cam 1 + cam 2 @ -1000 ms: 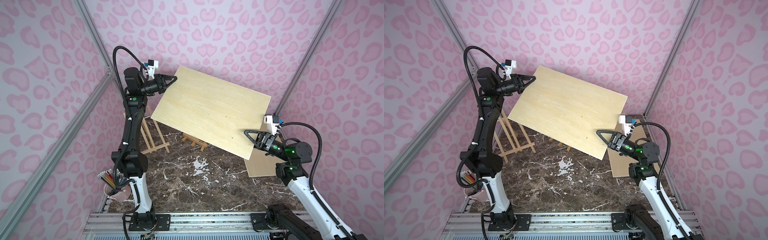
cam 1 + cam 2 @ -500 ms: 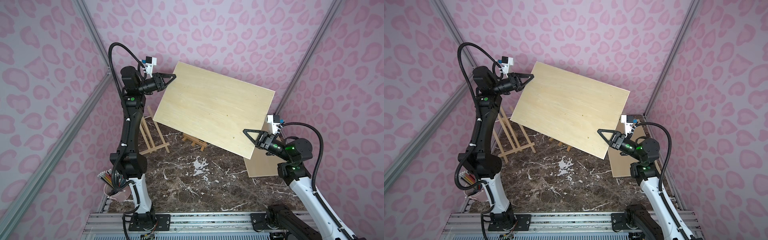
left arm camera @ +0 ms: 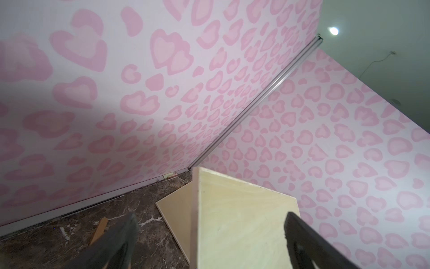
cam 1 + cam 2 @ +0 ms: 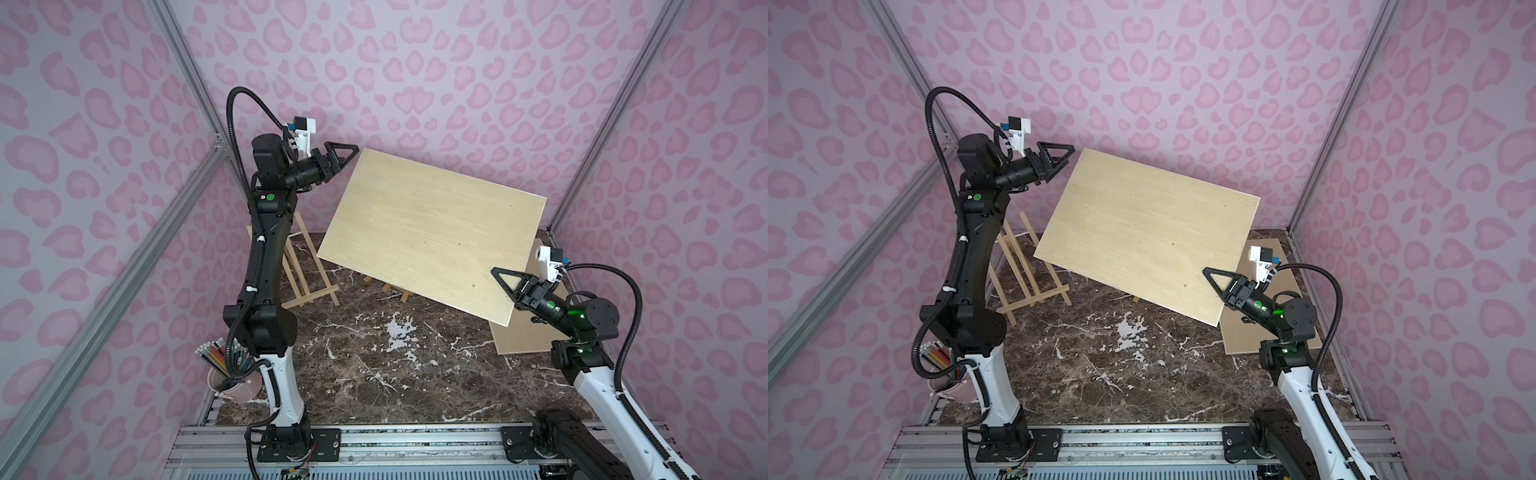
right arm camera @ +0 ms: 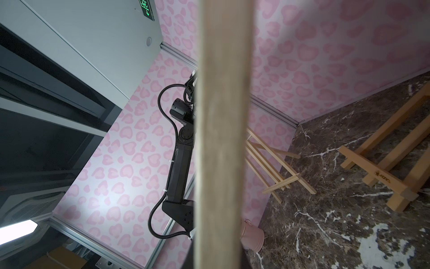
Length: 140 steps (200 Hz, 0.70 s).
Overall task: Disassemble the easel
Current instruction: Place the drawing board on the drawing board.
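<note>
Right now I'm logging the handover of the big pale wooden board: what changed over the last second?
The left gripper opened, letting go of the large pale plywood board at its upper corner, which dipped slightly. The right gripper closed on its lower edge. The light wooden easel frames and the smaller board flat on the marble table stayed put.

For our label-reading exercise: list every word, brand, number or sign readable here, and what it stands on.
Green lit sign on the grey panel outside the enclosure: cut off, unreadable.
Dark printed stamp on the light wooden easel's crossbar: too blurred to read.
No other text.
</note>
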Each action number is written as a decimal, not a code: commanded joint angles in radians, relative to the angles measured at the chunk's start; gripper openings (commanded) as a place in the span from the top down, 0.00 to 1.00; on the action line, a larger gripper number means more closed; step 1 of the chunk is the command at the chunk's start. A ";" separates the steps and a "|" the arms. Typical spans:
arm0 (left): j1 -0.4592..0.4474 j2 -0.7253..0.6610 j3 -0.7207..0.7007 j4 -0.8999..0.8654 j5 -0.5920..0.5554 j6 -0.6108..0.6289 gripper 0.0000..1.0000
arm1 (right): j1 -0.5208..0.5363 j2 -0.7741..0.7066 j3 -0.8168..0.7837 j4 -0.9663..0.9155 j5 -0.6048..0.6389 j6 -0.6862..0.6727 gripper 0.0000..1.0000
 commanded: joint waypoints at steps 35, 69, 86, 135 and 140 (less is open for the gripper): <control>0.000 0.020 0.028 -0.112 -0.143 0.030 0.02 | -0.027 -0.012 -0.037 0.394 0.170 0.151 1.00; 0.025 0.004 0.053 -0.251 -0.305 0.063 0.02 | -0.101 -0.060 -0.059 0.298 0.196 0.159 1.00; 0.032 -0.026 0.043 -0.298 -0.385 0.081 0.02 | -0.166 -0.080 -0.079 0.264 0.196 0.173 1.00; 0.021 -0.199 -0.106 -0.242 -0.470 0.079 0.02 | -0.358 -0.163 -0.145 0.085 0.238 0.147 1.00; 0.017 -0.215 -0.123 -0.231 -0.465 0.077 0.02 | -0.369 -0.163 -0.154 0.086 0.246 0.148 1.00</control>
